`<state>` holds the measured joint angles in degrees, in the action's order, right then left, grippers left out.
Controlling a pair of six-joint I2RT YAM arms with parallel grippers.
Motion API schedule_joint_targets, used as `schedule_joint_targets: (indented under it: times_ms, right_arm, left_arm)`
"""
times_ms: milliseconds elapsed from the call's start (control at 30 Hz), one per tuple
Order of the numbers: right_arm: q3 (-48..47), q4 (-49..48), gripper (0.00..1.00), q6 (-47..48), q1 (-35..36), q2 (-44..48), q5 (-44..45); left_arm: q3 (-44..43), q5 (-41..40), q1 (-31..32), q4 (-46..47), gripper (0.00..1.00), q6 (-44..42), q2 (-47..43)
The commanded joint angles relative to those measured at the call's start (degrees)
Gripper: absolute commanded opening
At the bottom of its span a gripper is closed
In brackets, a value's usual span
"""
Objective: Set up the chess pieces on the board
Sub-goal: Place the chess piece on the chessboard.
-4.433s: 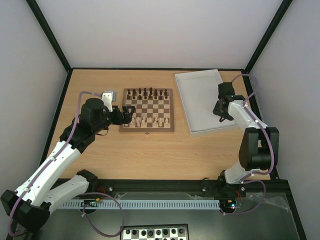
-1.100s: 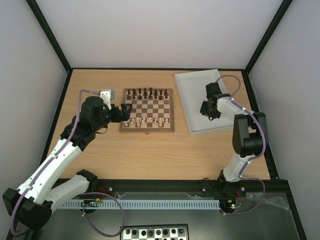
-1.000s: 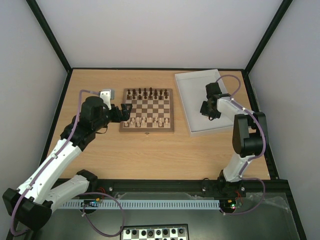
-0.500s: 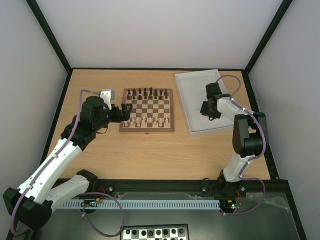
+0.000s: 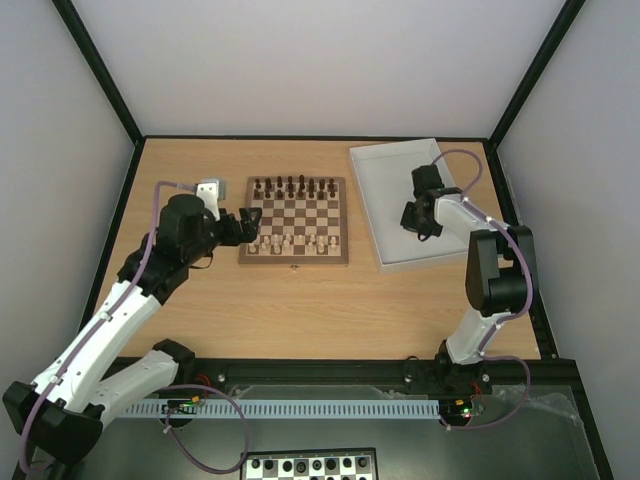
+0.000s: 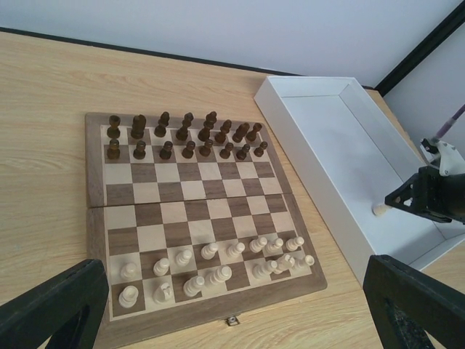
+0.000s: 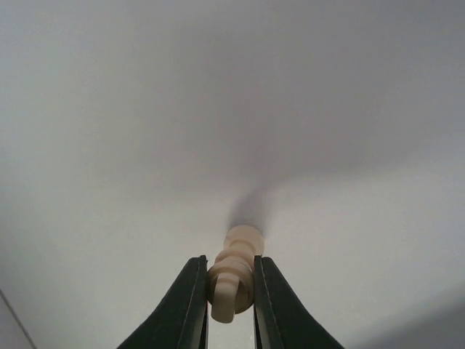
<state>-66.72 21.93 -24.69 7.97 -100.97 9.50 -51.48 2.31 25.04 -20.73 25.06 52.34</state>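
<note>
Left gripper (image 5: 248,228) hovers at the board's left edge, jaws wide apart, holding nothing; board (image 6: 93,189) lies flat mid-table; dark pieces (image 6: 185,137) fill the two far rows; pale chess pieces (image 6: 218,275) crowd the two near rows, some leaning or bunched, which square is vacant too small to tell; white tray (image 6: 327,138) sits just right of the board, apart from it; right gripper (image 5: 418,222) is down inside the tray, fingers pinched narrow on one pale piece (image 7: 234,273); the piece's long axis runs out ahead along the fingers, head end in the grip; cannot tell whether it is clear of the tray floor. Key relation: the board lies to the left of the held piece, beyond the tray's raised wall, so my read is lift first, then carry left; the left arm is nearer the board, but the right arm has the piece. Table (image 5: 300,310) is smooth light wood, level; plain grey walls (image 5: 300,60) close in on three sides; free room in front of the board.
</note>
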Motion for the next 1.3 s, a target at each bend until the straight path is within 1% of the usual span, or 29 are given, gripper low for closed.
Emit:
schedule_joint_targets:
  times_ms: [0, 467, 700, 800, 933, 1067, 1267]
  right_arm:
    - [-2.59, 3.52, 0.01, -0.42, 1.20, 4.70, -0.19]
    - [-16.47, 11.90, 0.01, 0.25, 15.36, 7.51, 2.25]
    - [-22.11, 16.23, 0.01, 2.04, 22.06, 8.55, -0.34]
    - [-26.63, 19.33, 0.01, 3.64, 25.68, 7.01, -2.58]
    - [-29.95, 22.87, 0.01, 5.14, 30.94, 3.72, -3.91]
    - [-30.77, 24.15, 0.01, 5.67, 35.47, 0.42, -3.33]
    - [-32.07, 26.80, 0.01, 6.16, 39.93, -5.30, -1.73]
  left_arm:
    - [-0.70, -0.48, -0.34, -0.23, 0.99, 0.35, -1.69]
    - [2.78, -2.47, -0.34, -2.85, 1.00, 3.41, -9.20]
    - [3.64, -2.49, -0.34, -2.91, 1.00, 4.91, -11.52]
    - [4.69, -3.24, -0.34, -2.21, 0.99, 5.70, -13.16]
    - [5.52, -3.28, -0.34, -1.66, 1.00, 6.51, -12.53]
    - [5.92, -3.51, -0.34, -1.40, 0.99, 7.08, -12.60]
    - [5.79, -3.92, -0.34, -1.69, 0.99, 7.38, -12.34]
